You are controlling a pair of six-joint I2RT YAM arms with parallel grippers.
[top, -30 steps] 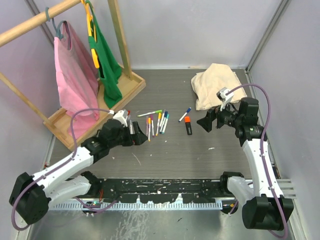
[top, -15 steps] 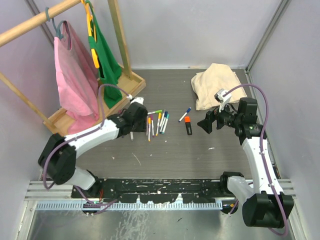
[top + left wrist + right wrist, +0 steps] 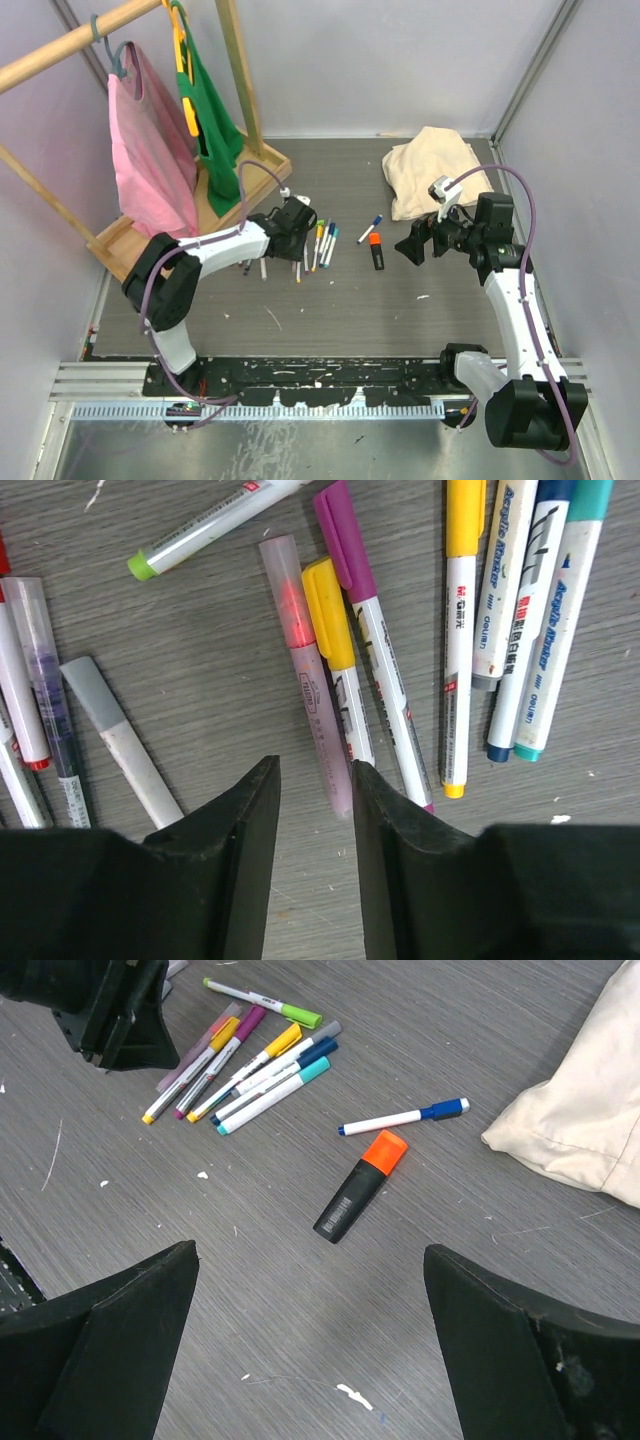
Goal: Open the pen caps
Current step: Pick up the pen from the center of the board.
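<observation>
Several capped white markers (image 3: 315, 243) lie side by side at mid-table. The left wrist view shows their caps close up: yellow (image 3: 327, 610), purple (image 3: 342, 535), green (image 3: 143, 565), and a translucent pink pen (image 3: 310, 670). My left gripper (image 3: 314, 765) hovers at that pink pen's end. Its jaws stand a narrow gap apart, with the pen's end showing between them. A blue-capped marker (image 3: 445, 1110) and a black highlighter with an orange cap (image 3: 384, 1150) lie apart to the right. My right gripper (image 3: 310, 1250) hangs wide open above the table near the highlighter, holding nothing.
A folded cream cloth (image 3: 430, 170) lies at the back right. A wooden clothes rack (image 3: 235, 190) stands at the back left with a pink garment (image 3: 150, 160) and a green garment (image 3: 210, 120). Grey walls close in the table on three sides.
My left arm has swung from the left of the table up to the pen cluster, and its jaws have narrowed from wide to a small gap. The right arm has hardly moved.
</observation>
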